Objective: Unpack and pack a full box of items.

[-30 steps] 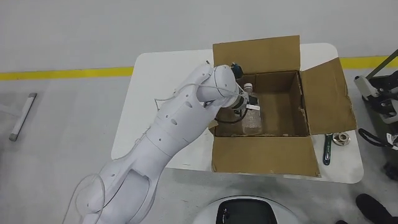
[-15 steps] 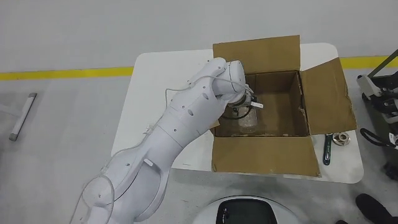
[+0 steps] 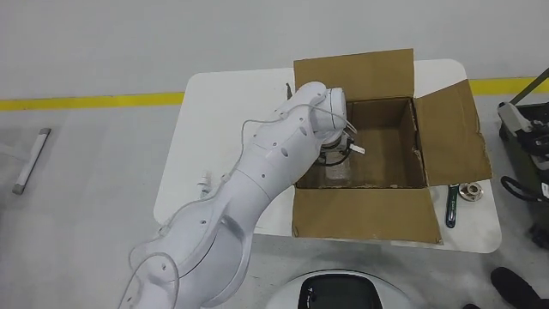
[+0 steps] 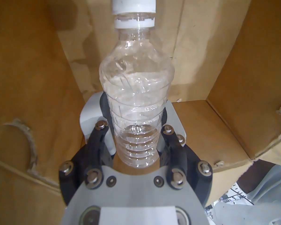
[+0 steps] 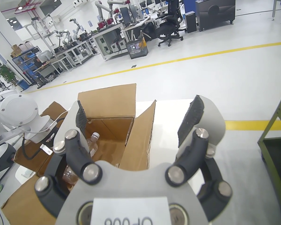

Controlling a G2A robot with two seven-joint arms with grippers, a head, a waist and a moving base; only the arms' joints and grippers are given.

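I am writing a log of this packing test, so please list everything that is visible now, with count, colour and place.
box: one, brown cardboard, flaps open, on the table
table: one, white, under the box
bottle: one, clear with a white cap, inside the box
green tool: one, green handle, on the table beside the box
metal fitting: one, silver, on the table next to the green tool
floor lines: two, yellow, on the grey floor beyond the table
left gripper: one, black and white, inside the box, shut on the bottle
right gripper: one, black and white, open, in the air beside the box
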